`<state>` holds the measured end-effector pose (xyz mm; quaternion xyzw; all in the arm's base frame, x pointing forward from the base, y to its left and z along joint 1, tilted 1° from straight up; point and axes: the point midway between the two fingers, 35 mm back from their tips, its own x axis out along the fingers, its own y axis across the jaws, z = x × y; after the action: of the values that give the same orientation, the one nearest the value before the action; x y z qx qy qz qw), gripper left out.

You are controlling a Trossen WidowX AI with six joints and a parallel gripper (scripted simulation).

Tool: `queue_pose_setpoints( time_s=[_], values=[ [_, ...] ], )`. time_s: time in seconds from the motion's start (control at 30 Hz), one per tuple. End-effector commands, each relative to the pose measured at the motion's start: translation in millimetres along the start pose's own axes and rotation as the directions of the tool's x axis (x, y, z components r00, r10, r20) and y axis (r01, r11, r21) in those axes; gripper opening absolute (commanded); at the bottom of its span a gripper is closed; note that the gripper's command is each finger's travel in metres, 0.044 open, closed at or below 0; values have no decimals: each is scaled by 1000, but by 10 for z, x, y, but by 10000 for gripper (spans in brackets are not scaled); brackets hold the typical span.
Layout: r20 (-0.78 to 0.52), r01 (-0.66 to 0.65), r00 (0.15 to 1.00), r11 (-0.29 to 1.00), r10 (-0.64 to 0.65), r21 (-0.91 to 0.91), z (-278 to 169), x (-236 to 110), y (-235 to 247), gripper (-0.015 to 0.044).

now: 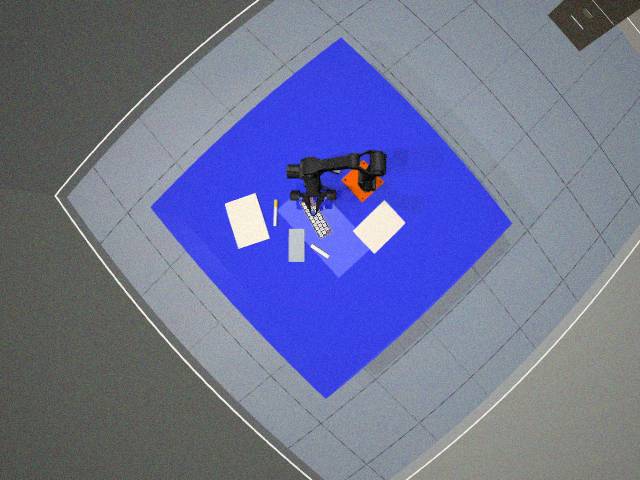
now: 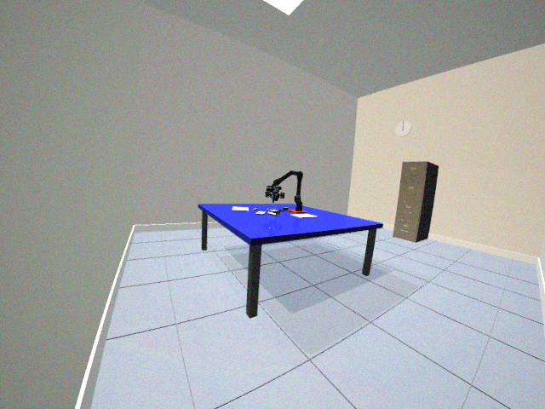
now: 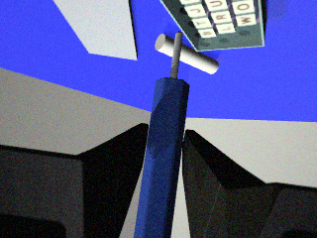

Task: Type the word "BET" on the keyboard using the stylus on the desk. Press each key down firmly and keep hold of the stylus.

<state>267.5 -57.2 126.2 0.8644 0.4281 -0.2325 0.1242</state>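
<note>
Standing between the two dark fingers of the pincer (image 3: 182,149), the blue stylus (image 3: 165,149) is clamped at its body, and its thin grey tip points past the keyboard (image 3: 223,22) corner, not touching any key. The pincer is nearly closed, gripping the stylus. A white cylinder (image 3: 187,55) lies on the tabletop (image 3: 59,79) just beside the keyboard, behind the tip. From above, the arm (image 1: 336,165) reaches from its orange base (image 1: 354,183) and bends down over the keyboard's near end. Only the wrist view shows the key letters; the top view shows two white sheets (image 1: 247,220), a grey card (image 1: 296,244) and a yellow pen (image 1: 275,212).
</note>
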Motion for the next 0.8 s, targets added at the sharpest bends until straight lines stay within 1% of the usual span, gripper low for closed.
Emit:
queue_pose_setpoints(
  time_s=[0.0, 0.2, 0.77],
  values=[
    [-5, -17, 1000, 1000, 17, 14, 10, -27, -12, 0],
    [-5, -17, 1000, 1000, 17, 14, 17, -23, -12, 0],
    [-5, -17, 1000, 1000, 17, 14, 308, 146, -21, 0]
  ],
)
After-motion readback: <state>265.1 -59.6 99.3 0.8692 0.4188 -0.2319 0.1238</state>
